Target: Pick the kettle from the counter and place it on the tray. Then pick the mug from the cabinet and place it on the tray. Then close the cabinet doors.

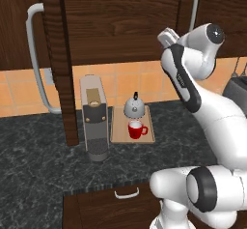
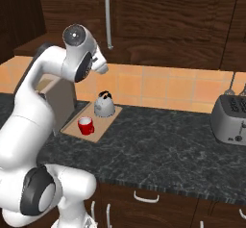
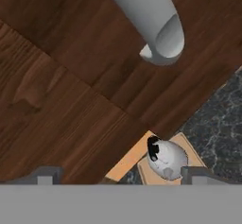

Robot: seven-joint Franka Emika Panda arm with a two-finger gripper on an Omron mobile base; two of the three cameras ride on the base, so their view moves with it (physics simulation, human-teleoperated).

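Observation:
The silver-grey kettle (image 1: 134,106) (image 2: 104,104) (image 3: 166,159) stands at the back of the light-wood tray (image 1: 116,129) (image 2: 103,126) (image 3: 191,148). In front of it on the same tray sits the red mug (image 1: 137,129) (image 2: 86,125). My gripper (image 1: 166,36) (image 2: 103,67) (image 3: 122,176) is raised high over the tray, close against a dark wood cabinet door (image 3: 71,76). It sits just under the lower end of that door's grey bar handle (image 1: 194,6) (image 2: 108,18) (image 3: 158,27). Its fingers are open and hold nothing. The left cabinet door (image 1: 62,78) sticks out open over the counter (image 1: 38,155).
A tall grey-beige coffee machine (image 1: 94,119) stands just left of the tray, below the open door's edge. A grey toaster (image 2: 229,120) sits at the counter's far right. Drawers with small handles (image 1: 126,193) run under the counter's front edge.

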